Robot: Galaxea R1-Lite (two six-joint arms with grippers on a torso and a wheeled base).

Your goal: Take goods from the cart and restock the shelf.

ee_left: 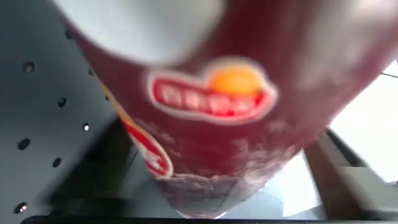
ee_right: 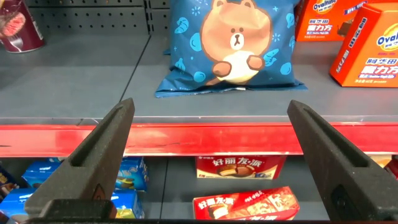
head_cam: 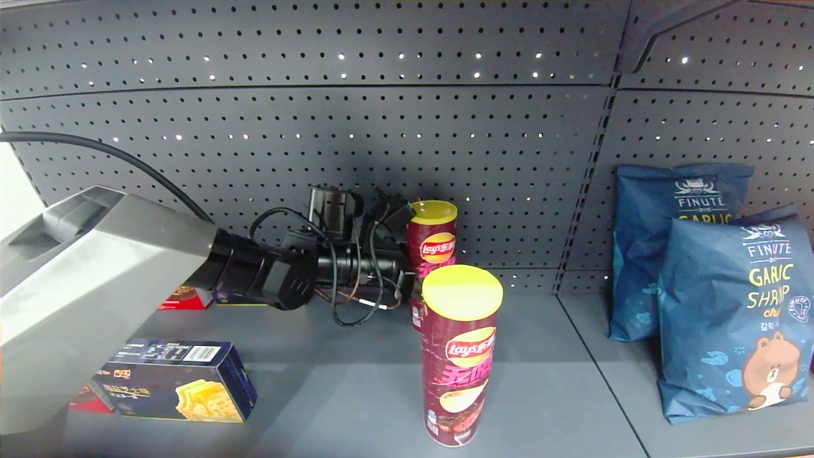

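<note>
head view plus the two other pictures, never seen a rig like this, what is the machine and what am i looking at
This is a two-armed robot restocking a shop shelf. The head view comes from a camera on its head, looking down at the shelf. On it stand a front chip can, a cracker box and blue snack bags. The left arm stretches in from the left, and the left gripper is open at the rear chip can by the pegboard wall. The left wrist view is that arm's own camera, so the nearby can looks huge. The right wrist view looks out past the right gripper. Its two dark fingers are open and hold nothing. Beyond them a bear bag lies on the shelf.
</note>
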